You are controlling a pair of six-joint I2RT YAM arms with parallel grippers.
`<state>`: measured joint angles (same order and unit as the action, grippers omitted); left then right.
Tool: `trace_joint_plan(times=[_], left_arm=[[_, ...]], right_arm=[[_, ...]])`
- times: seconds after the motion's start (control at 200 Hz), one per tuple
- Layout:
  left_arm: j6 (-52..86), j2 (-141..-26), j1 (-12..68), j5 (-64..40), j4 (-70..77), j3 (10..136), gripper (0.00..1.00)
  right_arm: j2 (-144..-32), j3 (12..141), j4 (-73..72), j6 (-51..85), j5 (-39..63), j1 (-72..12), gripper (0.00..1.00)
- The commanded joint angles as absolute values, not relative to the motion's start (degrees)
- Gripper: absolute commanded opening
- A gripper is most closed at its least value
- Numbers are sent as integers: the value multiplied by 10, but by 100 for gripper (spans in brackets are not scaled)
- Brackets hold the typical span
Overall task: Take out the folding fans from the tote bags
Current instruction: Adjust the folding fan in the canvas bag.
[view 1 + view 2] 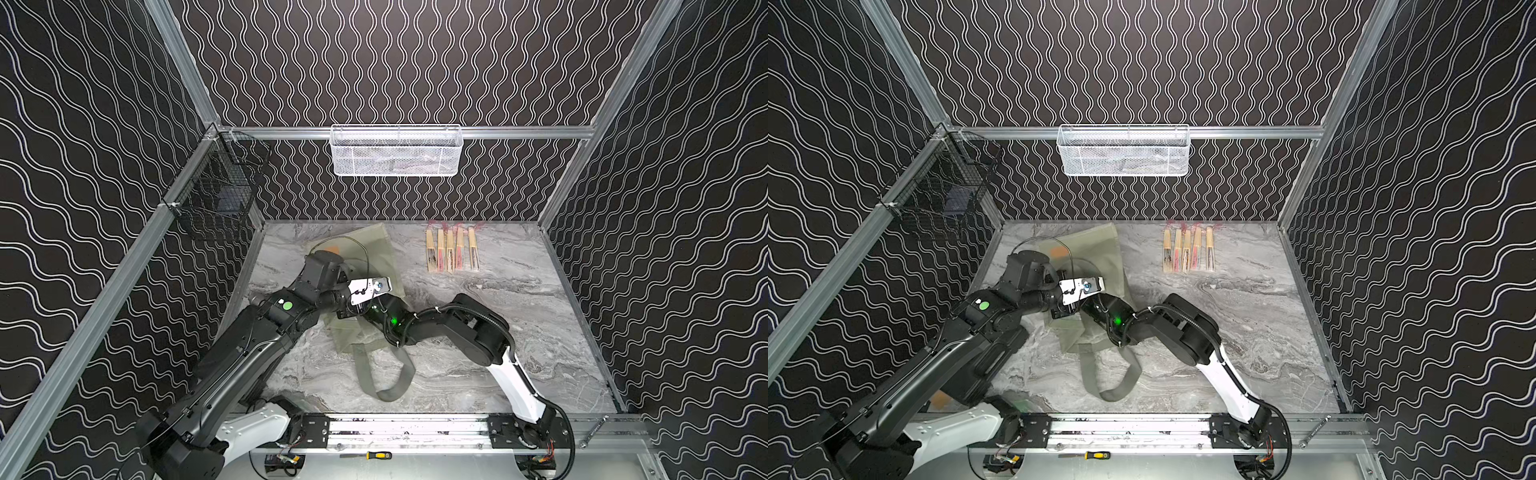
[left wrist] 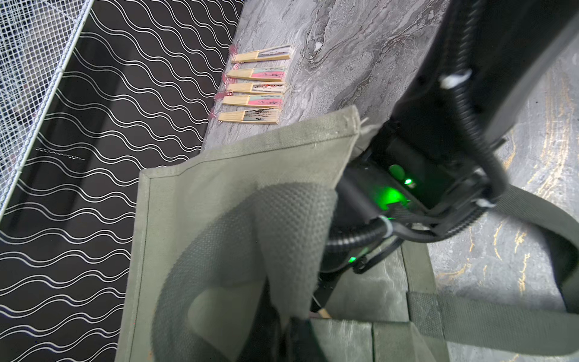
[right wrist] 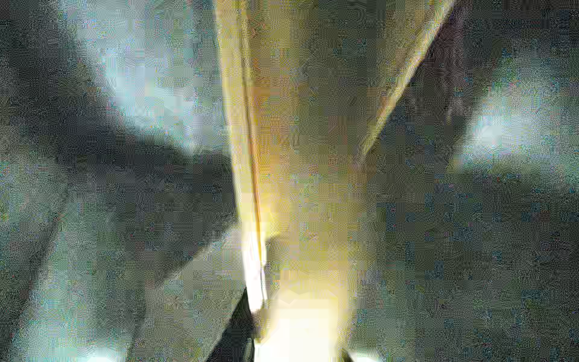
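The grey-green tote bag (image 1: 372, 243) (image 1: 1102, 245) lies left of the table's middle, its straps (image 1: 388, 376) trailing toward the front. My left gripper (image 2: 291, 332) is shut on the fabric at the bag's mouth (image 2: 238, 163) and holds it lifted. My right arm (image 1: 415, 324) reaches into the mouth, so its gripper is hidden in both top views. In the right wrist view my right gripper (image 3: 300, 338) is shut on a light-wood folding fan (image 3: 282, 188) inside the bag. Several more folding fans (image 1: 452, 249) (image 1: 1188, 249) (image 2: 253, 86) lie side by side at the back right.
A white mesh basket (image 1: 397, 151) hangs on the back wall. On the left wall hangs a black wire basket (image 1: 216, 195). A yellow-handled screwdriver (image 1: 374, 455) lies in front of the rail. The two arms cross close together over the bag.
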<state>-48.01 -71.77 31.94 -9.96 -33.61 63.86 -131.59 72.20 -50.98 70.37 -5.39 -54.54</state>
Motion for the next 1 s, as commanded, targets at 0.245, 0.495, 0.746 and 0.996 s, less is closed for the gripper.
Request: trace_joint_plan(times=[0.245,0.495,0.746,0.996], left_arm=[[-464,-726,320,-81,-304,650,0],[-467,-721,320,-79,-302,646,0],[-466,-725,319,-80,-304,647,0],[-465,-726,319,-81,-305,645,0]], right_arm=[[-1229,630,-545,652,-36,-552,24],[-1149,575,-427,606,-26,-560,24],[-1139,550,-316,576,-12,-563,26],[-1141,560,-269,552,-3,-563,41]])
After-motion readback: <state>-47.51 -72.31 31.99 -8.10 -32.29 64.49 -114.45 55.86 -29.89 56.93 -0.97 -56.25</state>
